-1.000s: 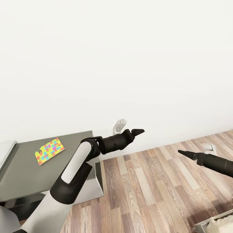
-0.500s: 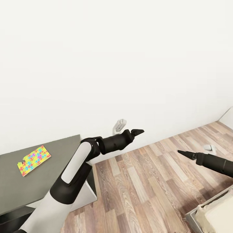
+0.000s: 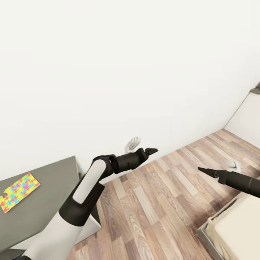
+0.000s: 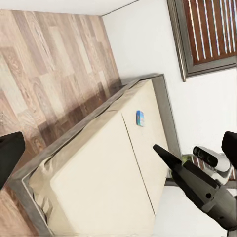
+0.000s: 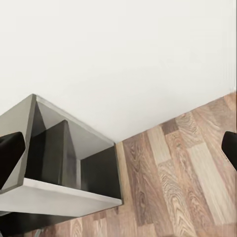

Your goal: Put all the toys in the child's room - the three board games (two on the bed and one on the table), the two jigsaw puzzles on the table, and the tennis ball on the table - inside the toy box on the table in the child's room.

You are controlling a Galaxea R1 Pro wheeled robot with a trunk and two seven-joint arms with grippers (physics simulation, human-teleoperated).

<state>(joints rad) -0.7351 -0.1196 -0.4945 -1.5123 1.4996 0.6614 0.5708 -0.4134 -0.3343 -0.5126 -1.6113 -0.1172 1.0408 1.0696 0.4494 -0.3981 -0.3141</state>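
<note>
One jigsaw puzzle, a thin many-coloured rectangle, lies flat on a dark grey cabinet top at the head view's far left. The bed with its beige mattress and grey frame enters at the lower right. In the left wrist view a small blue board game rests on the bed. My left gripper hangs in the air over the wood floor, its fingers wide apart and empty. My right gripper hovers above the floor near the bed, fingers also spread with nothing held.
A dark grey cabinet with open shelves stands against the white wall. Wood-plank floor lies between cabinet and bed. White wrist cameras sit on my grippers. A grey-framed window is beside the bed.
The view has swung to the right: the cabinet and puzzle slid toward the left edge and more of the bed came in. My left arm sits slightly lower. Both grippers stay open.
</note>
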